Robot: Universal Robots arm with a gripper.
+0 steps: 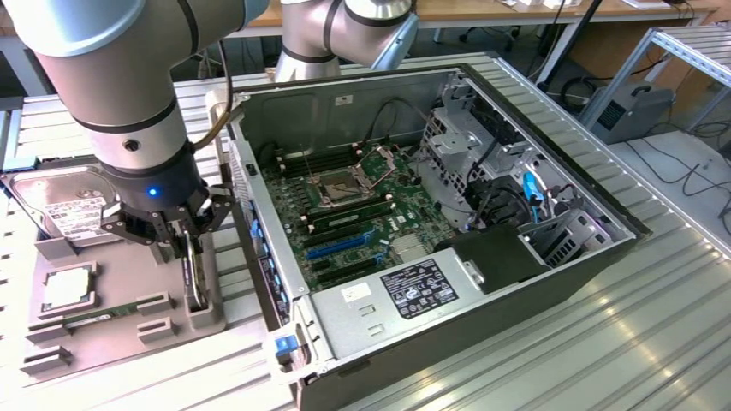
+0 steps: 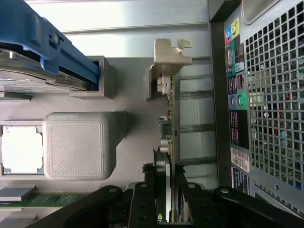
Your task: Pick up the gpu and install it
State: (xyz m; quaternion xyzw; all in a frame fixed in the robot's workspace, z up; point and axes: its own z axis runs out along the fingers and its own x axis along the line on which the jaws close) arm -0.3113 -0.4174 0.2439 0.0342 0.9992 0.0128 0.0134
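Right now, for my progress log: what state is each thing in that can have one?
gpu: standing on edge in a slot of the grey holder.
tool: shut on the gpu.
computer case: lying on its side, side panel off.
hard drive: lying in the holder.
memory stick: standing on edge in the holder.

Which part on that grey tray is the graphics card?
Left of the open computer case in the exterior view lies a grey tray. The gpu stands on edge in its slot nearest the case, under the gripper. The neighbouring hard drive is boxy, label up.
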